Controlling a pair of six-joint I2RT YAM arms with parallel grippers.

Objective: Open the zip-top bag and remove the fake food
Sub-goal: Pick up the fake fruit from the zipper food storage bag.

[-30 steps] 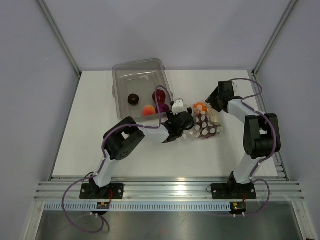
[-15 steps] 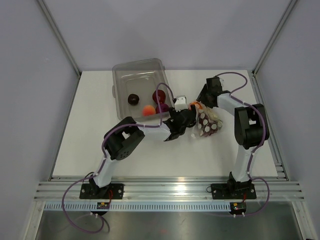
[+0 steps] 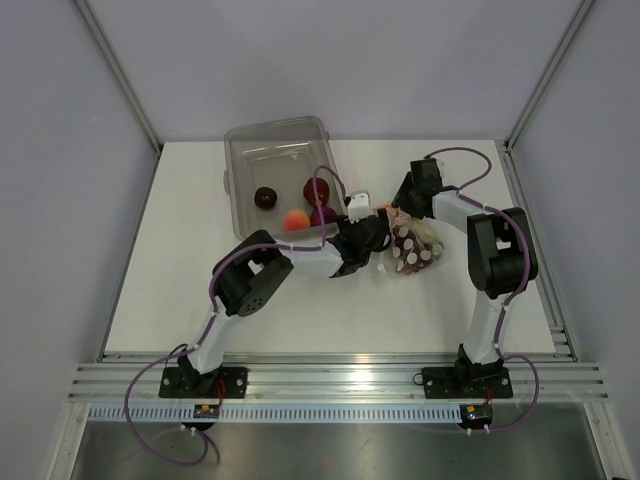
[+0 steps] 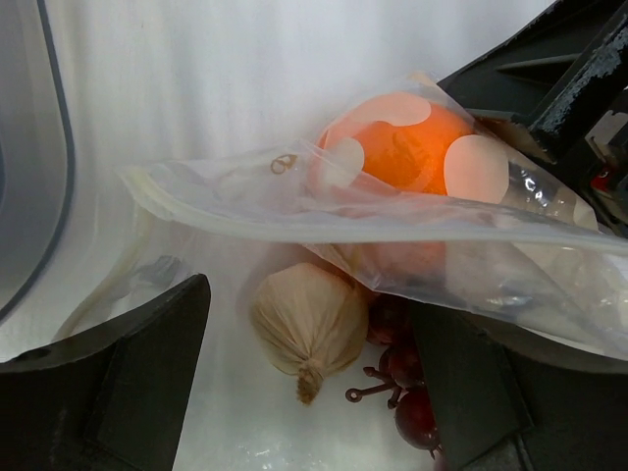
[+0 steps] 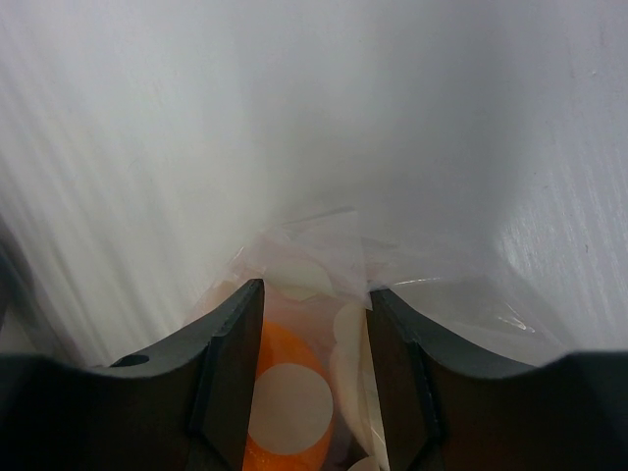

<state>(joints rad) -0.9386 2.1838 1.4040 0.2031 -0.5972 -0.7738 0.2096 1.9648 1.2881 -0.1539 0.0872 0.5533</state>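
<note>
So the zip-top bag (image 3: 415, 250) lay on the white table (image 3: 200, 260) near the clear bin (image 3: 240, 180), with its mouth facing the left gripper (image 4: 316, 299), whose fingers were spread wide at the opening. The right gripper (image 5: 314, 294) was part open around the bag's film at the far side. An orange (image 4: 402, 147), a beige garlic bulb (image 4: 309, 319) and dark grapes (image 4: 407, 392) sat inside.

A white table (image 3: 200, 260) fills the middle of a bare booth. Plain pale grey walls close it in at the back (image 3: 340, 60), left (image 3: 50, 200) and right (image 3: 600, 200). Two slanted aluminium posts (image 3: 118, 72) run along the back corners. A ribbed aluminium rail (image 3: 330, 380) edges the near side, with dull sheet metal (image 3: 330, 450) below. The light is soft and even
</note>
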